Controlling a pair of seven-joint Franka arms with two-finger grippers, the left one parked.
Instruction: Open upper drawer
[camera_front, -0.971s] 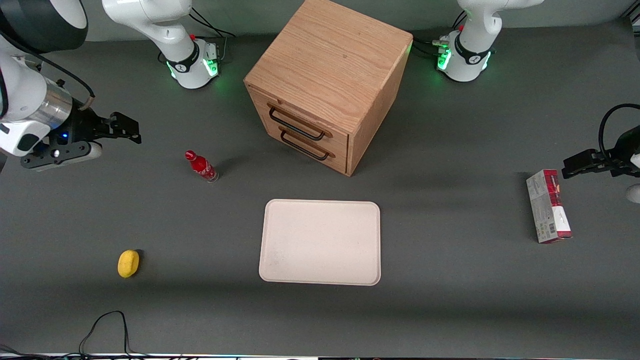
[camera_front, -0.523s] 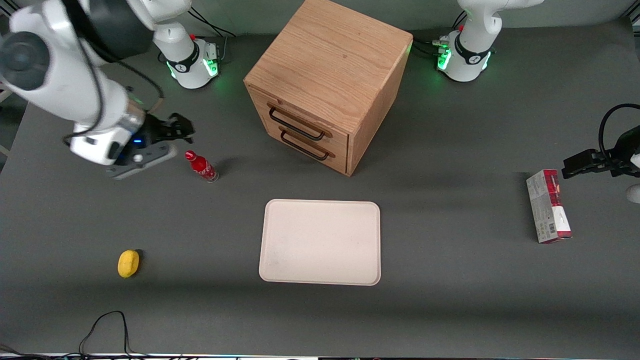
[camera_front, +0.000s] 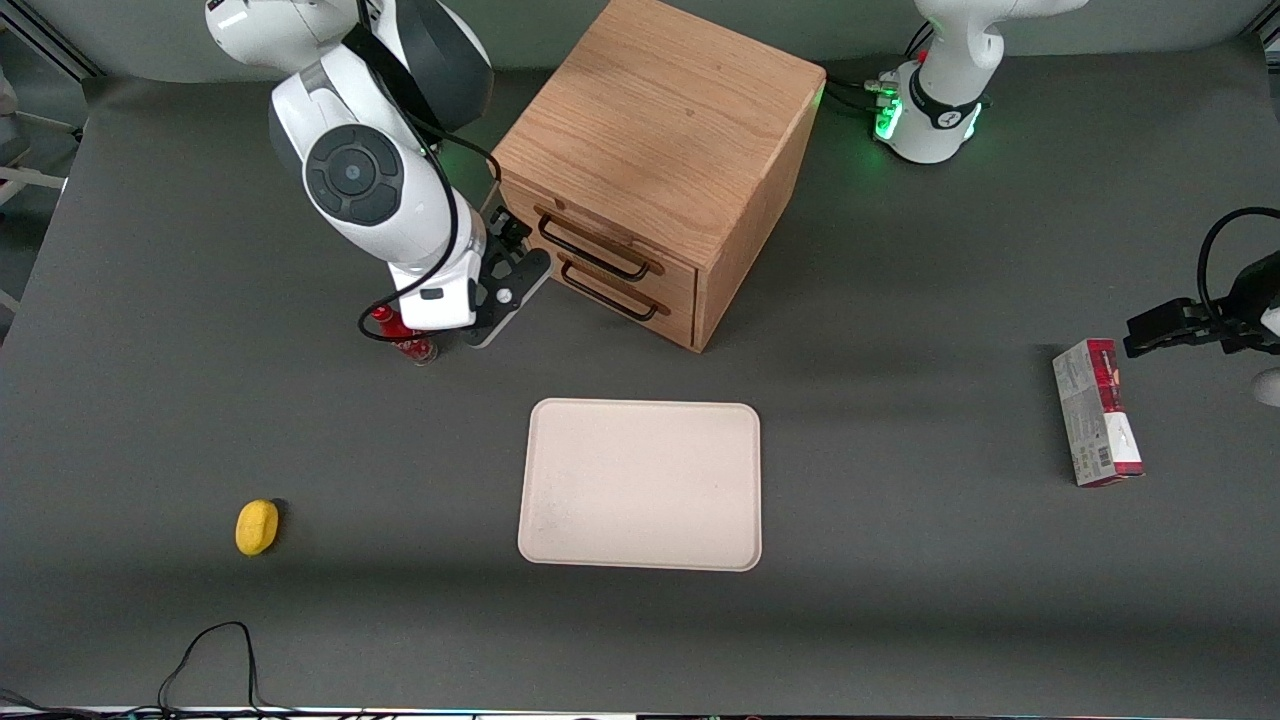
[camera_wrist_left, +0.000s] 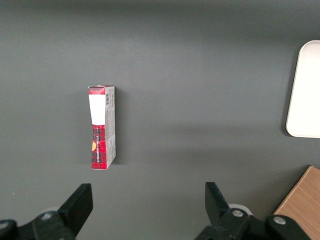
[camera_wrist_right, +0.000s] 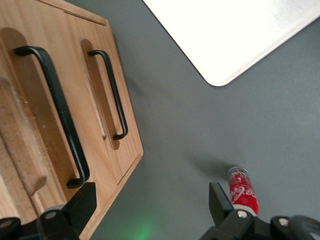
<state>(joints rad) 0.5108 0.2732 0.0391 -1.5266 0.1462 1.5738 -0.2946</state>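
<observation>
While the light oak upper drawer (camera_front: 610, 240) sits shut in the cube-shaped oak cabinet (camera_front: 660, 120), my claw (camera_front: 512, 243) hovers spread and empty beside its long black wire handle (camera_wrist_right: 55, 112); next I must straddle that bar and clamp.

The claw (camera_front: 512, 240) hangs spread just in front of the upper drawer (camera_front: 600, 243), whose black handle (camera_front: 592, 252) stands unobstructed, while a red bottle (camera_front: 405, 338) stands close beneath the wrist on the surface (camera_front: 900, 560).
</observation>
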